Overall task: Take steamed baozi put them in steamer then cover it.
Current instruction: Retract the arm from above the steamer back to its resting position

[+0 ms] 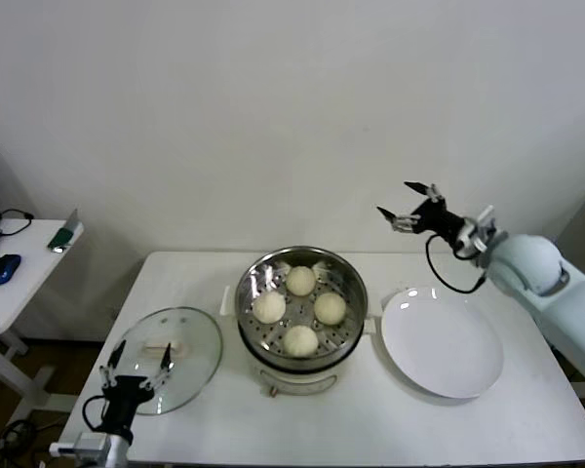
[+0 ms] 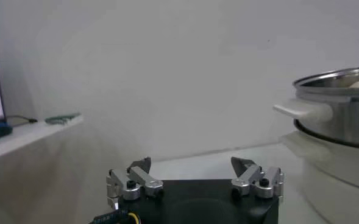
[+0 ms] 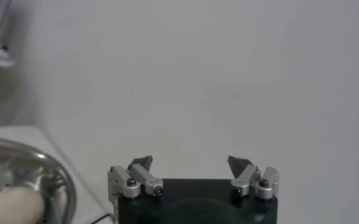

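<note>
White surface [image 1: 370,419] against a plain wall, side desk off to the left with a mouse on it. All four buns [image 1: 300,309] sit in the steamer [image 1: 302,302], which is mid-surface on its white pot base; they're spread apart on the perforated bottom, none stacked. Plate [image 1: 442,343] to the right of the steamer is bare. So loading looks done and what's left is the cover. Glass lid [image 1: 171,359] lies flat on the surface to the left of the steamer, whitish handle [image 1: 164,346] on top. Left hand [image 1: 136,362] hovers low at the lid's near edge, fingers apart, holding nothing; its wrist view shows the steamer's side handle [image 2: 301,109] off to one side. Right hand [image 1: 407,205] is raised behind the plate near the wall, fingers apart, empty, still moving. My read for doing it well: left hand should centre over the lid handle, not the glass rim, close squarely across it, lift straight up until clear of the steamer's rim, carry over level, and lower it centred so the lid seats all round. Main risks: handle slipping, lid clipping the rim.
</note>
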